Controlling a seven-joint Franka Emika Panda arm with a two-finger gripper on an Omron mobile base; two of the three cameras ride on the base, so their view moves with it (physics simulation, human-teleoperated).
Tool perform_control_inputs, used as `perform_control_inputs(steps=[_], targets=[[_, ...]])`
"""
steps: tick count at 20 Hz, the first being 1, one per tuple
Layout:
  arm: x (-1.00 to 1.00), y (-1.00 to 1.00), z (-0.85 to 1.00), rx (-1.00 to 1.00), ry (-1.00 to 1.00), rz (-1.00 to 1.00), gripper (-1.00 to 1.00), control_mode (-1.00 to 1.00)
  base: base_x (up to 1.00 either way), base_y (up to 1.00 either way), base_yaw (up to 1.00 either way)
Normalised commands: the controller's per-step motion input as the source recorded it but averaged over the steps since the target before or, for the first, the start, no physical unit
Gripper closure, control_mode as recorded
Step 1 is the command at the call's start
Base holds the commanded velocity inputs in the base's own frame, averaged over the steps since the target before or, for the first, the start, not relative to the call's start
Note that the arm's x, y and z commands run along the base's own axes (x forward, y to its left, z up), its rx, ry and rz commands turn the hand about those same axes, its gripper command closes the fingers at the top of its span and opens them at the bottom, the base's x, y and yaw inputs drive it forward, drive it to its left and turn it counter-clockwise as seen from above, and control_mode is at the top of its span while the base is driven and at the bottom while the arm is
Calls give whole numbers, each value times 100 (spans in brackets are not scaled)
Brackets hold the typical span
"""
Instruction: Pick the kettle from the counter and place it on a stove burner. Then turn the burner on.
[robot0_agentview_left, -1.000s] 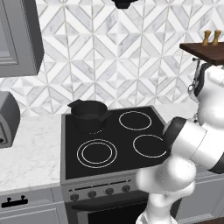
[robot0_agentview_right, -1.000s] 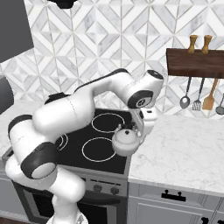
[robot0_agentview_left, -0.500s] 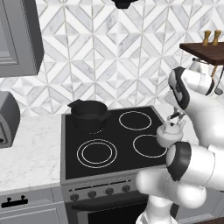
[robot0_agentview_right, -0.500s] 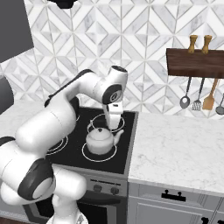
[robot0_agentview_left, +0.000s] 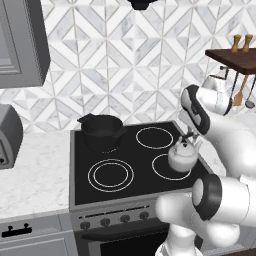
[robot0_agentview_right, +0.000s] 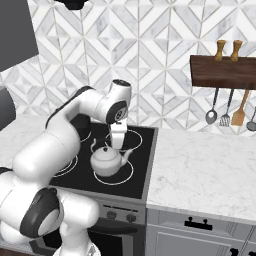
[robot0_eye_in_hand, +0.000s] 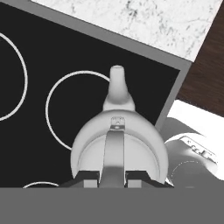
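The kettle (robot0_agentview_right: 106, 161) is held by its arched handle in the closed hand (robot0_agentview_right: 118, 146) over the front right burner ring (robot0_agentview_left: 172, 167), and should be centred inside that ring and lowered level before it is released.

Bright, even, sharp rendered light

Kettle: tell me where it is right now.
The kettle hangs by its handle in the shut gripper, over the stove burner at the cooktop's front right, near the counter.
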Motion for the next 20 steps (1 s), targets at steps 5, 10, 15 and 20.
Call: perform_control_inputs(steps=[5,10,15,20], targets=[[0,0,-24,-3,0,0,100,-100,0,0,0],[4,12,-21,0,0,0,100,-100,0,0,0],[3,15,-8,0,-7,0,100,-100,0,0,0],[18,14,-5,0,-4,-3,100,-100,0,0,0]])
